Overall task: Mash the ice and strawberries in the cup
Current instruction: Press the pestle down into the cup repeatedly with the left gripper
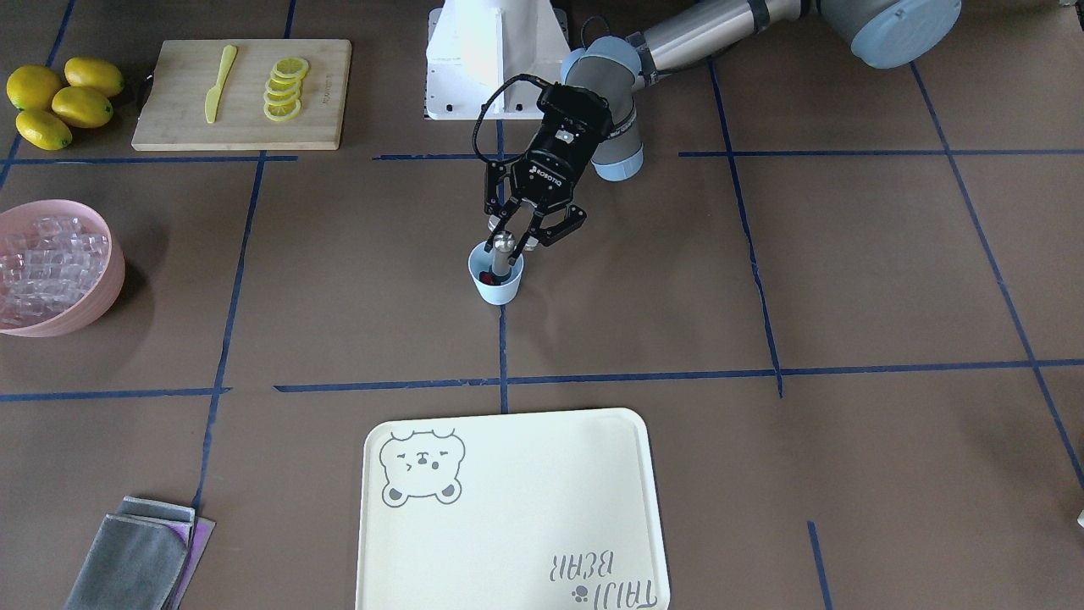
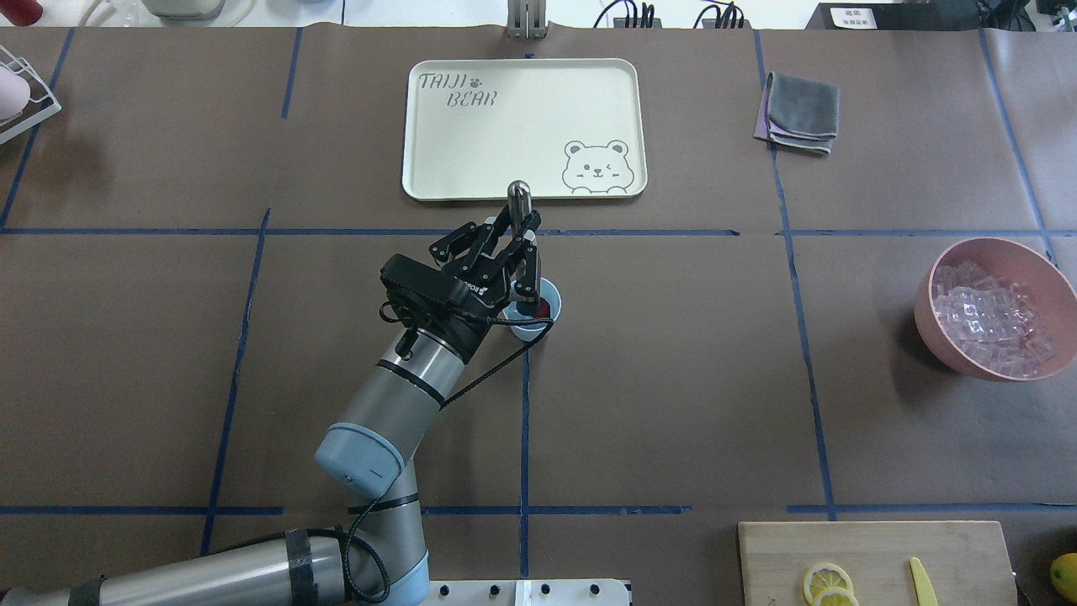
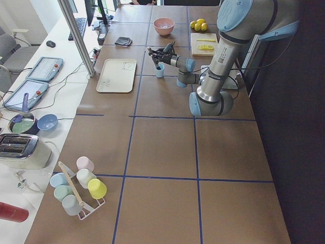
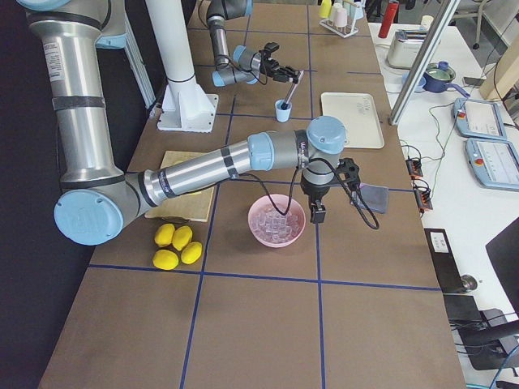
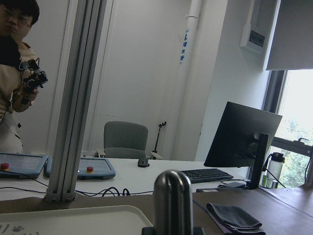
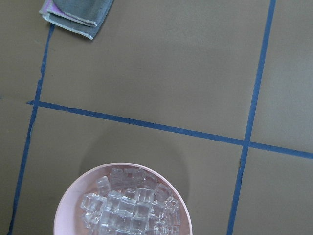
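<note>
On your brown tabletop (image 1: 762,280), the ROBOTIQ left gripper (image 1: 512,232) points nearly level, pinching a muddler (image 1: 502,259) in the cup (image 1: 498,291). The tray (image 1: 517,508) reads TAIJI BEAR; right gripper's (image 4: 318,214) state unclear.

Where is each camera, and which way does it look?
Front-facing: across the table, facing the robot, steeply down; left arm, left gripper holding the masher in the cup.
Overhead: behind the robot, looking forward and down; left arm.
Exterior left: table's end, along it; left arm near.
Exterior right: opposite end; right arm near, right gripper near pink bowl.
Left wrist: level, toward desks; masher's top only.
Right wrist: straight down on ice; no body.
Shared: front-facing and overhead both show cup, tray.
</note>
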You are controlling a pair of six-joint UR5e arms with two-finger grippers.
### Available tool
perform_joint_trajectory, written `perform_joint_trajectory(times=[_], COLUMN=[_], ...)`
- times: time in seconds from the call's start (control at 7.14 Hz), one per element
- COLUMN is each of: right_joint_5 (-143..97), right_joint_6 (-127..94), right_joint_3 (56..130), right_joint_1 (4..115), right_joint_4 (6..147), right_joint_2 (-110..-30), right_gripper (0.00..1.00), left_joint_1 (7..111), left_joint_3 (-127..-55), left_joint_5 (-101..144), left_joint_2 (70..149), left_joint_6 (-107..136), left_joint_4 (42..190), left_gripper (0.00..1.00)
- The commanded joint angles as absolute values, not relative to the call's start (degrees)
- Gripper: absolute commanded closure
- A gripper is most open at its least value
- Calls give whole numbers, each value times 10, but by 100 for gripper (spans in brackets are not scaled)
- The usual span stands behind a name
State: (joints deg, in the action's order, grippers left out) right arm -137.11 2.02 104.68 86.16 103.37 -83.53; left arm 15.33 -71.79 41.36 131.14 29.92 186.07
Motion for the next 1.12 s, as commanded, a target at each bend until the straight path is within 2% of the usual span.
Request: perform_joint_trajectory(times=[0.0, 0.14, 0.42, 0.84, 0.98], right_joint_5=[-1370, -1370, -1370, -1369, -1371], right_joint_6=[20, 21, 21, 20, 21], right_joint_3=[1047, 1047, 1049, 1048, 1046], right_joint_1=[860, 857, 857, 854, 854], right_joint_4=[1034, 1034, 1033, 1033, 1033], right_joint_2=[-835, -835, -835, -833, -835], right_gripper=[0, 0, 0, 0, 0], left_joint_1=[156, 163, 167, 178, 180], left_joint_3=[-734, -747, -819, -972, -1059], left_joint_5=[415, 419, 448, 493, 497], left_joint_2=[1313, 1312, 1287, 1217, 1182], left_joint_6=[298, 297, 258, 257, 258], left_joint_4=[1860, 1860, 1858, 1808, 1735], left_gripper=[100, 100, 100, 100, 100])
